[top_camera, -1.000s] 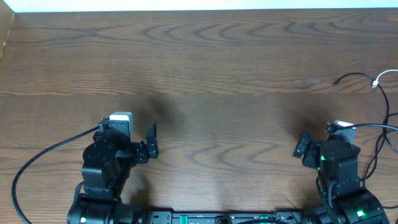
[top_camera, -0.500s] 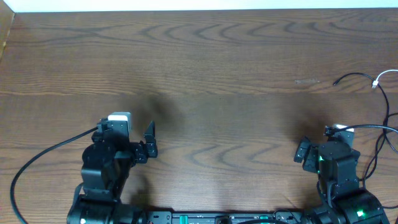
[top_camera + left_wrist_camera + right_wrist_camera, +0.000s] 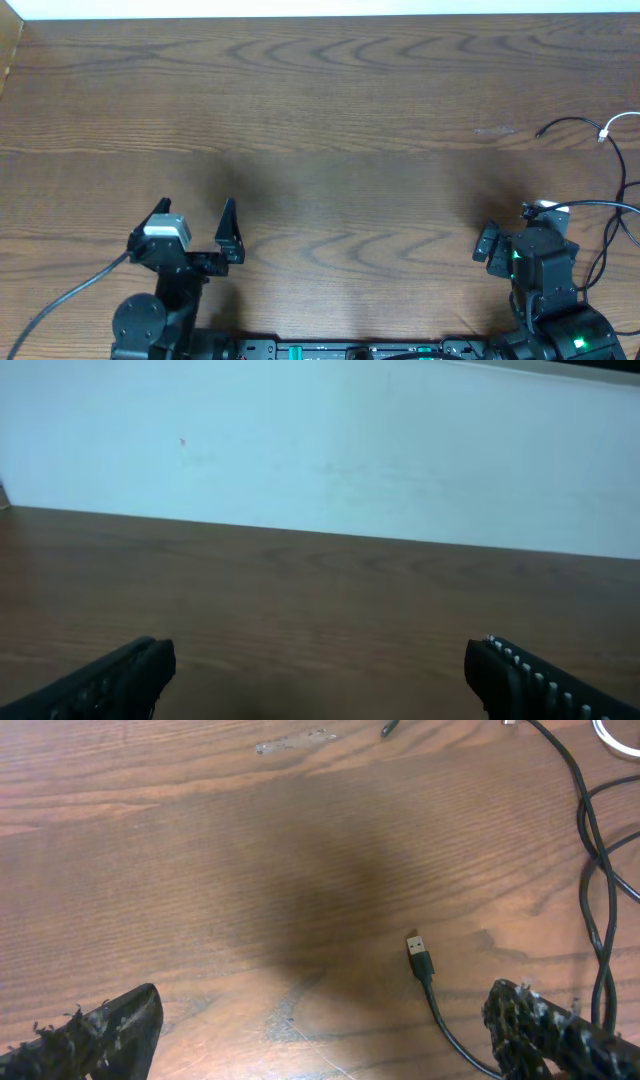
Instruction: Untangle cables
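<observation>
Nearby, cables (image 3: 583,830) lie beside right fingers (image 3: 545,1030).

Both arms were black. The left gripper (image 3: 195,222) carried a grey-white camera block (image 3: 165,231) behind its serrated fingers (image 3: 515,660), and a thick black wire (image 3: 70,293) ran rearward. Behind the right gripper (image 3: 325,1040) sat green indicator lights (image 3: 515,262).

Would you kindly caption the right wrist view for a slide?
Open right gripper above the brown wooden table, a thin black USB cable ending between its fingers.
</observation>
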### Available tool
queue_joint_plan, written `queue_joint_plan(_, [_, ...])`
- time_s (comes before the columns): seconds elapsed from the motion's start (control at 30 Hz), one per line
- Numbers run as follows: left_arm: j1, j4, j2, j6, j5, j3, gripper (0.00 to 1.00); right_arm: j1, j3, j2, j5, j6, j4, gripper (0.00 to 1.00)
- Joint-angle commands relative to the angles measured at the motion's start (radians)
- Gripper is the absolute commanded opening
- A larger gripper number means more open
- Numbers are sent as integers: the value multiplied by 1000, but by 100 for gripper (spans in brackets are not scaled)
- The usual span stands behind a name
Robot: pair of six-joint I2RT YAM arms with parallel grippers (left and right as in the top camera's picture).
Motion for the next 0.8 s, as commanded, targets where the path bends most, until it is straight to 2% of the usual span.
queue_joint_plan(0.0, [18,17,-86,-10,-9,-64,98,-8,-3,-5,4,-11,-1,99])
queue_joint_plan(0.43, [39,199,-125,-9,-15,-233,98,-8,-3,-5,4,-11,-1,99])
queue_joint_plan(0.77, [69,476,-125,-13,-13,-425,98,-8,-3,-5,4,-11,-1,99])
